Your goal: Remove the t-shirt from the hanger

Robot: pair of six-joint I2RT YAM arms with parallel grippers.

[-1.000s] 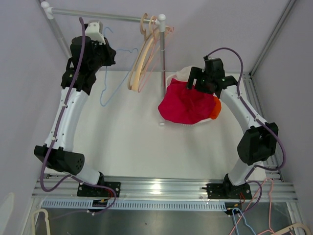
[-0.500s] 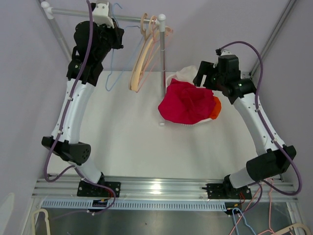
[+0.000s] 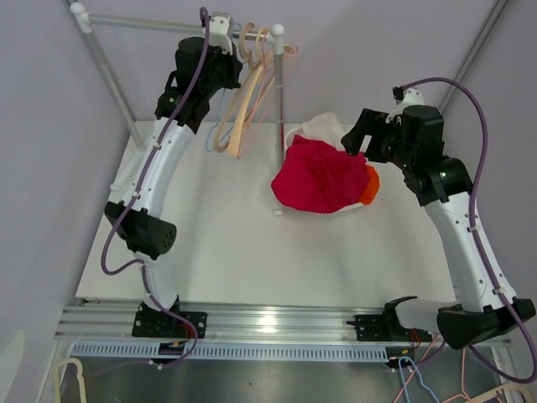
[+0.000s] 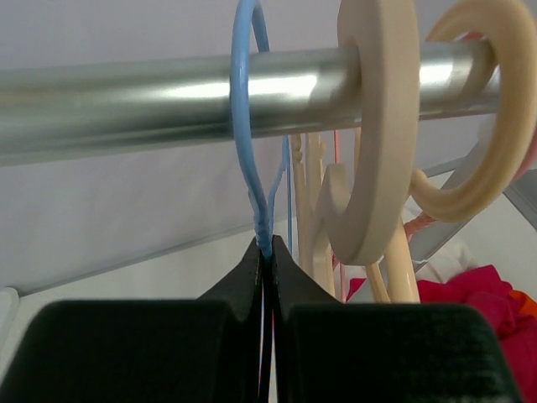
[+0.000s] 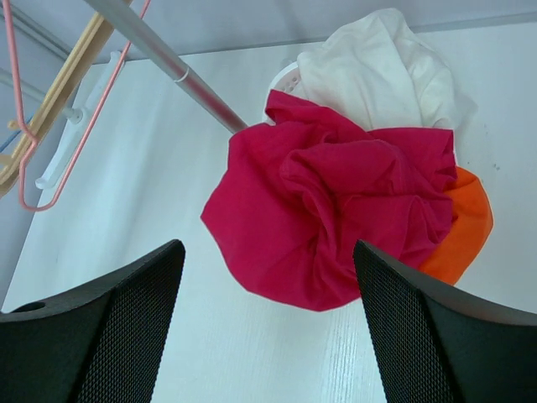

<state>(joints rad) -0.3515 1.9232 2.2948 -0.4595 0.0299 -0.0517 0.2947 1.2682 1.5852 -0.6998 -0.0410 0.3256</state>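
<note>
Along the top edge of the overhead frame runs the rail (image 3: 143, 23), where your left gripper (image 4: 265, 250) is closed tight on the thin neck of the blue hanger (image 4: 243, 126). The hook of that hanger loops over the rail, just left of the cream hangers (image 4: 377, 126), and no cloth is visible on it in any view. At centre right of the overhead frame the red t-shirt (image 3: 323, 178) lies crumpled in a white basket, on top of a white garment (image 5: 377, 67) and an orange garment (image 5: 468, 227). Your right gripper (image 5: 267, 252) hovers above this pile with its fingers spread wide, holding nothing and touching nothing. Judged from this layout, the removal itself appears complete: garment and hanger are well apart, the first resting in the basket, the second hung on the rail. What seems left for you is minor, namely to release the blue hanger without dislodging it or its neighbours, and to draw both arms clear.
</note>
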